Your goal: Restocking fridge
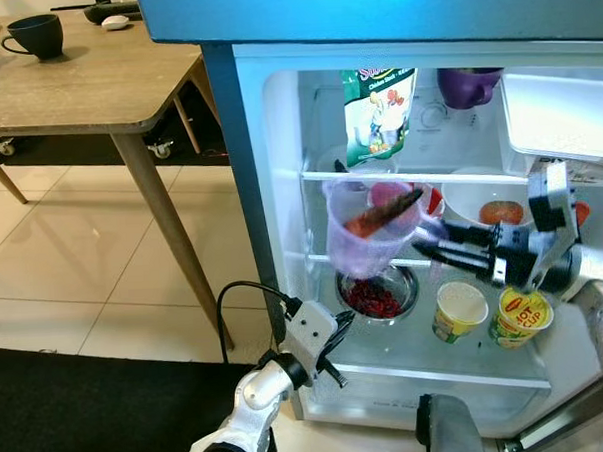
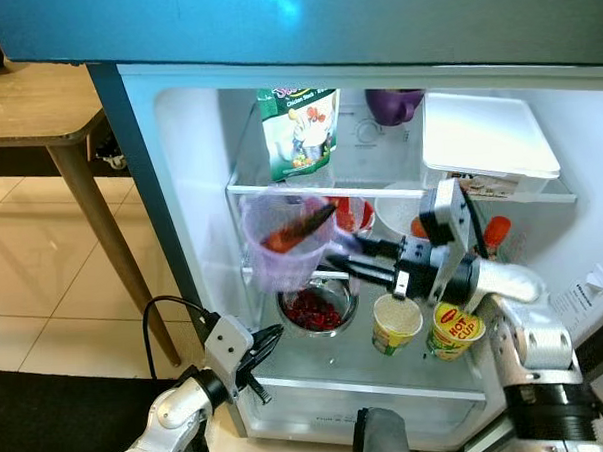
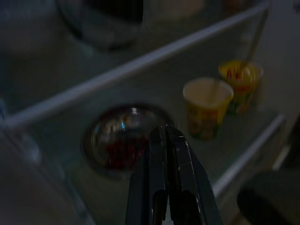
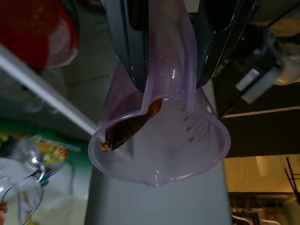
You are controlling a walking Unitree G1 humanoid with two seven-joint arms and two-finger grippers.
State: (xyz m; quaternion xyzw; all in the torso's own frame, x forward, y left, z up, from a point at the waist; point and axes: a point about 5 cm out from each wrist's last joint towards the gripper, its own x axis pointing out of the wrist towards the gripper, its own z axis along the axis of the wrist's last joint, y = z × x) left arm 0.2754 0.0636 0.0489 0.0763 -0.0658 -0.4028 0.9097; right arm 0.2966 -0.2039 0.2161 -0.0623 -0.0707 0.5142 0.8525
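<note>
A clear purple measuring cup with a brown-orange item inside hangs in the open fridge, in front of the middle shelf. My right gripper is shut on the measuring cup, one finger on each side of its handle. Below it on the lower glass shelf sit a steel bowl of red berries, a pale-lidded cup and a yellow noodle cup. My left gripper is shut and empty, low by the fridge's front left edge, pointing at the steel bowl.
The upper shelf holds a green snack bag, a purple mug and a white tray. A white bowl sits on the middle shelf. A wooden table with a dark cup stands left of the fridge.
</note>
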